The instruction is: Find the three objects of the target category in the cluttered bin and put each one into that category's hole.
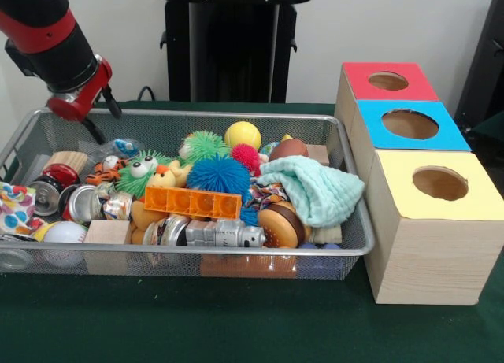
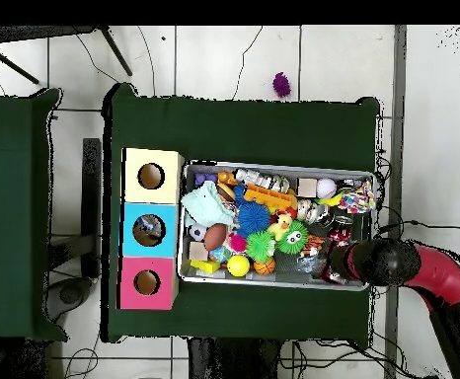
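A dark green cloth covers the counter (image 2: 244, 118), which stands on a pale tiled floor (image 2: 234, 54) crossed by loose cables, with a second green-covered table (image 2: 12, 217) beside it, a small purple ball (image 2: 281, 84) on the tiles nearby, and a plain white wall (image 1: 378, 24) behind.

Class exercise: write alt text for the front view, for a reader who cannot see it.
A wire bin crammed with toys, cans and a mint cloth sits on a green table. A red and black arm's pincer hangs open over its left end. Three wooden boxes, topped red, blue and yellow, stand to its right.
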`<control>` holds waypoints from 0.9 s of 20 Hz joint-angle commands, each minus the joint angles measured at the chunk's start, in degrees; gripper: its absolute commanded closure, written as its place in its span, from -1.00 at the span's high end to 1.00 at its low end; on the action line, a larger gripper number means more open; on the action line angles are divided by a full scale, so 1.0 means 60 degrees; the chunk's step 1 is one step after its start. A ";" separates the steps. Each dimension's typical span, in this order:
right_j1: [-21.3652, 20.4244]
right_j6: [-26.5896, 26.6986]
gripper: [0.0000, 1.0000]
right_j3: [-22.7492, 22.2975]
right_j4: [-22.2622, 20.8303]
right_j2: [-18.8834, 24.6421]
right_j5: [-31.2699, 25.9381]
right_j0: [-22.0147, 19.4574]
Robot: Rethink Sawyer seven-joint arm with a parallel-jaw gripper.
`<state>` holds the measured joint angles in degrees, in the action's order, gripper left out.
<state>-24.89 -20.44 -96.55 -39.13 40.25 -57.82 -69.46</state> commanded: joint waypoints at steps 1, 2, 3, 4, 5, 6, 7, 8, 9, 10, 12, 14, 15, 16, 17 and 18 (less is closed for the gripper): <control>0.0503 0.0903 1.00 0.0017 -0.0360 0.0066 0.0579 -0.0202; 0.0494 0.0920 1.00 0.0017 -0.0401 0.0139 0.0711 -0.0219; 0.0472 0.0979 1.00 0.0028 -0.0456 0.0235 0.0873 -0.0259; 0.0331 0.0963 1.00 0.0039 -0.0442 0.0393 0.1061 -0.0312; 0.0256 0.0886 1.00 0.0052 -0.0414 0.0457 0.1137 -0.0323; 0.0182 0.0809 1.00 0.0066 -0.0386 0.0521 0.1213 -0.0334; 0.0153 0.0774 1.00 0.0080 -0.0358 0.0598 0.1293 -0.0342; 0.0108 0.0736 1.00 0.0062 -0.0360 0.0691 0.1472 -0.0382; 0.0114 0.0761 1.00 0.0108 -0.0364 0.0717 0.1487 -0.0377; 0.0076 0.0785 1.00 0.0109 -0.0383 0.0749 0.1526 -0.0377; 0.0086 0.0725 1.00 0.0065 -0.0396 0.0724 0.1597 -0.0371; 0.0024 0.0706 1.00 0.0049 -0.0356 0.0780 0.1645 -0.0336; -0.0033 0.0730 1.00 0.0026 -0.0320 0.0797 0.1636 -0.0342; -0.0118 0.0733 1.00 -0.0017 -0.0270 0.0819 0.1603 -0.0344; -0.0150 0.0762 1.00 -0.0012 -0.0239 0.0826 0.1579 -0.0354; -0.0133 0.0762 1.00 -0.0022 -0.0229 0.0822 0.1595 -0.0346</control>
<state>-24.42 -20.44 -96.55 -39.70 41.83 -50.75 -71.90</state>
